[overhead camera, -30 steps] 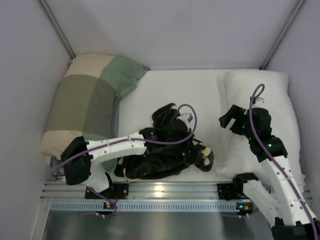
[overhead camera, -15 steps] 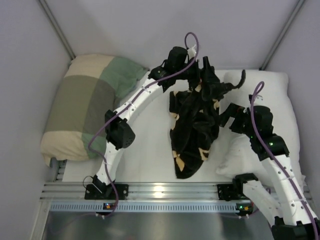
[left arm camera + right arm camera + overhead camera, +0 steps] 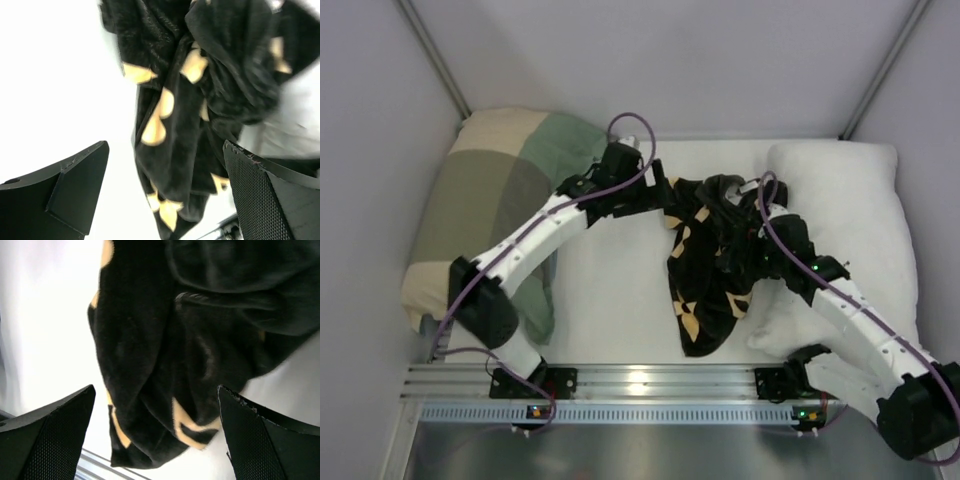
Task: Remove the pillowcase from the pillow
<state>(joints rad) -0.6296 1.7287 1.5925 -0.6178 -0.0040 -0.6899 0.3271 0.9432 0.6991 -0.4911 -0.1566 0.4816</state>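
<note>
At the middle of the table (image 3: 610,280) the pillowcase (image 3: 710,265) lies crumpled, fully off the pillow (image 3: 850,200) yet touching its edge (job looks done, I judge, so no grip is needed). My left gripper (image 3: 165,147) and right gripper (image 3: 156,388) both gape above it, holding nothing.

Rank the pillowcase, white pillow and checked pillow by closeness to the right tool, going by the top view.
1. Pillowcase, at the right tool itself, mid-table.
2. White pillow, just to its right.
3. Checked pillow, far left.
</note>
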